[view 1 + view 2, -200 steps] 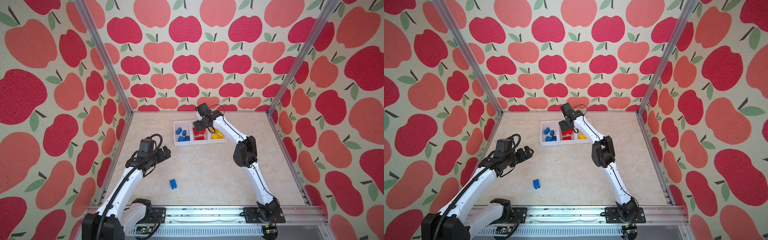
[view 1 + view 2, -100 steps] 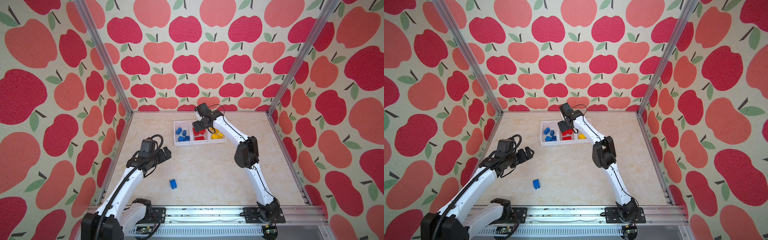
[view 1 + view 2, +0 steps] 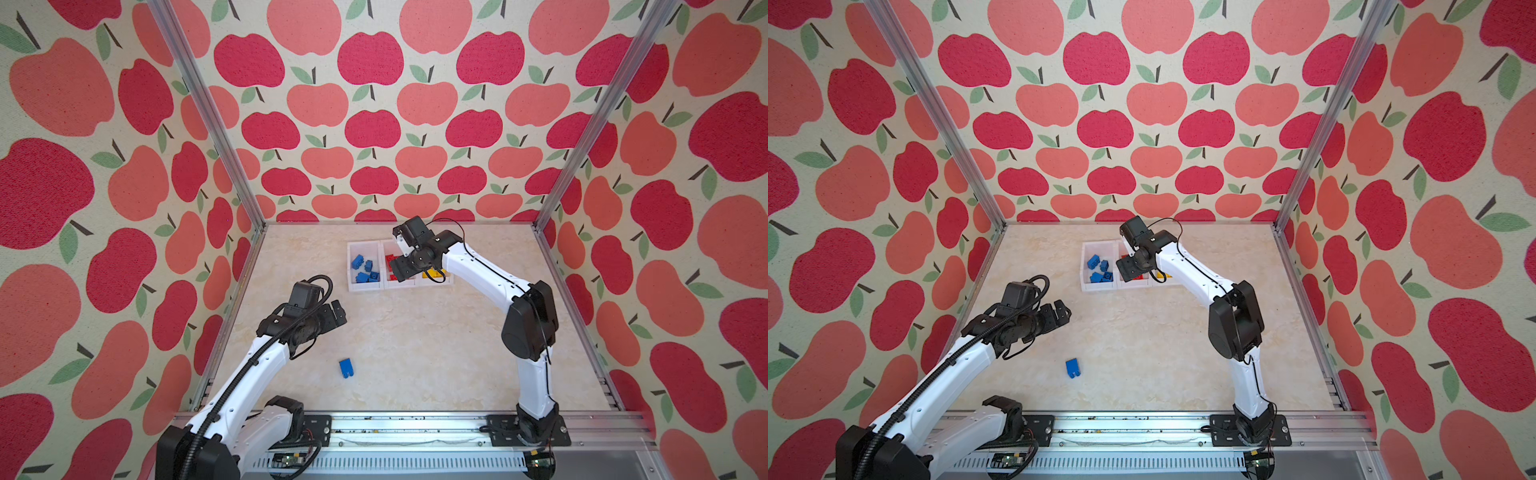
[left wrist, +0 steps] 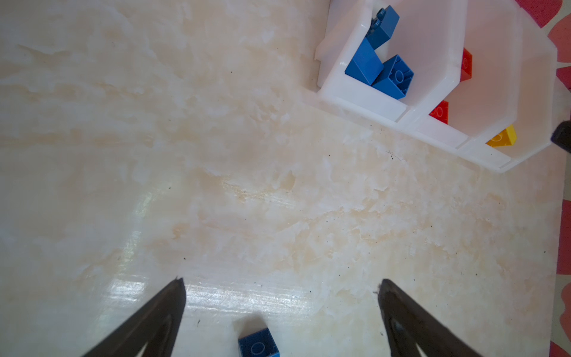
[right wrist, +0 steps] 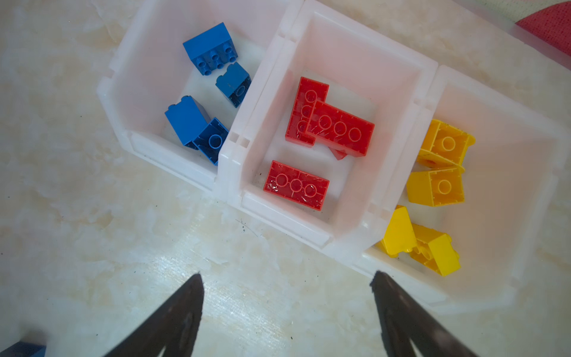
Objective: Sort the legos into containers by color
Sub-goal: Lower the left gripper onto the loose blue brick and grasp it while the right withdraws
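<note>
1. Legos (image 5: 296, 184) are almost all inside the three white containers (image 3: 365, 287), which are stuck side by side in a row near the back of the creamy marble table (image 3: 436, 340)
2. Four blue bricks (image 5: 211, 49) lie in the end bin (image 5: 148, 40) that is on the left in both top views
3. Red bricks (image 5: 340, 131) lie bottoms up in the middle bin (image 5: 355, 52), and one rests partly on top of another
4. Yellow bricks (image 5: 438, 185) are piled in the other end bin (image 5: 519, 191), on the right in both top views
5. One loose blue brick (image 3: 345, 368) sits alone on the table near the front, well apart from the bins
6. The left gripper (image 4: 281, 284) hangs over the bare table, between the loose blue brick and the bins. Its jaws stand far apart and nothing is in them. The loose blue brick just peeks in at the edge of the left wrist view
7. The right gripper (image 5: 285, 278) hangs by the front wall of the middle bin. Its jaws are far apart too, and it holds nothing
8. Walls (image 3: 374, 124) with red and pink apples stand around the table
</note>
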